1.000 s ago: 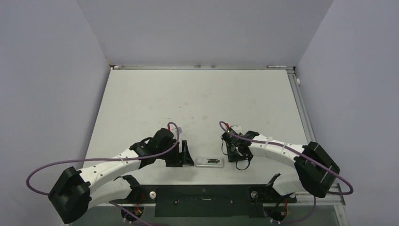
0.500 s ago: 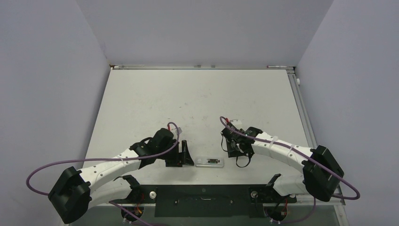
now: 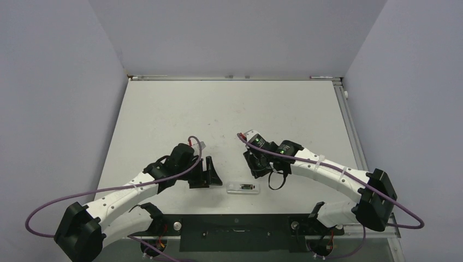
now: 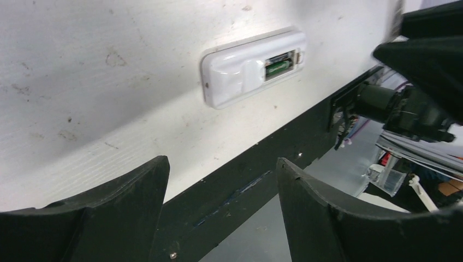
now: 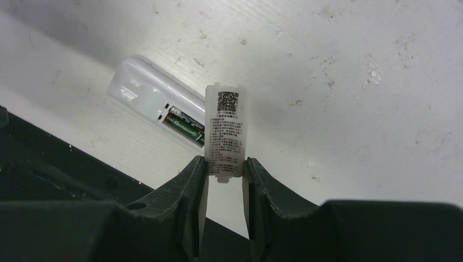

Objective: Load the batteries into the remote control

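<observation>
The remote control (image 3: 243, 188) is a slim white bar lying back-up on the surface (image 5: 355, 82). Its recess is uncovered and holds two batteries side by side. It rests just ahead of the left jaws, which are spread wide and empty, and ahead and to the left of the right jaws. The right jaws pinch the lower end of a small white lid (image 5: 225, 128), printed with a square code and fine text, held upright so that it hides one end of the recess.
</observation>
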Tool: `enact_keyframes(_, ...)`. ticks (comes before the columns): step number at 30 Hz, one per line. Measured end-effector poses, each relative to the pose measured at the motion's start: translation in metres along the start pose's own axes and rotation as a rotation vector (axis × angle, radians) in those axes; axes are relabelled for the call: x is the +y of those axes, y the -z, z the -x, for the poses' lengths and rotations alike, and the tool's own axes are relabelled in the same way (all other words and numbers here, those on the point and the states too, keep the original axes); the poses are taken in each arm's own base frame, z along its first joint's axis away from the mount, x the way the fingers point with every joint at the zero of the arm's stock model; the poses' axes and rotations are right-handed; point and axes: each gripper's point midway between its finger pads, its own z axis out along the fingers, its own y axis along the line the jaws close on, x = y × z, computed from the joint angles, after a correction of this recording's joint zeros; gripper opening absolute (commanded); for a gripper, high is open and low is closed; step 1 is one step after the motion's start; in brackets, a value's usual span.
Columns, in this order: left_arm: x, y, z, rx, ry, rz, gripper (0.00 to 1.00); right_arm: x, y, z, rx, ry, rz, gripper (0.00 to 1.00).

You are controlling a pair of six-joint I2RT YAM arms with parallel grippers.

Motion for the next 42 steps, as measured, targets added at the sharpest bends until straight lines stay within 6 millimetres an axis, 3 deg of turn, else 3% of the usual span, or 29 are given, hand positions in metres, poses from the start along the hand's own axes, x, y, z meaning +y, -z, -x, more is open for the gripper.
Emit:
enact_keyframes(7, -0.03, 0.02, 0.018, -0.026, -0.004, -0.117, 0.69, 0.026, 0.013, -0.001, 0.012, 0.226, 0.116, 0.09)
enact_keyframes(16, -0.055, 0.032, 0.013, 0.027, 0.011, -0.244, 0.7, 0.062, 0.027, -0.008, -0.004, 0.477, 0.252, 0.09)
enact_keyframes(22, -0.067, 0.037, 0.012, 0.047, 0.019, -0.302, 0.71, 0.076, 0.033, -0.007, -0.032, 0.556, 0.299, 0.09)
enact_keyframes(42, -0.071, 0.03, 0.013, 0.075, 0.044, -0.32, 0.7, 0.094, 0.063, 0.011, -0.192, 0.649, 0.388, 0.09)
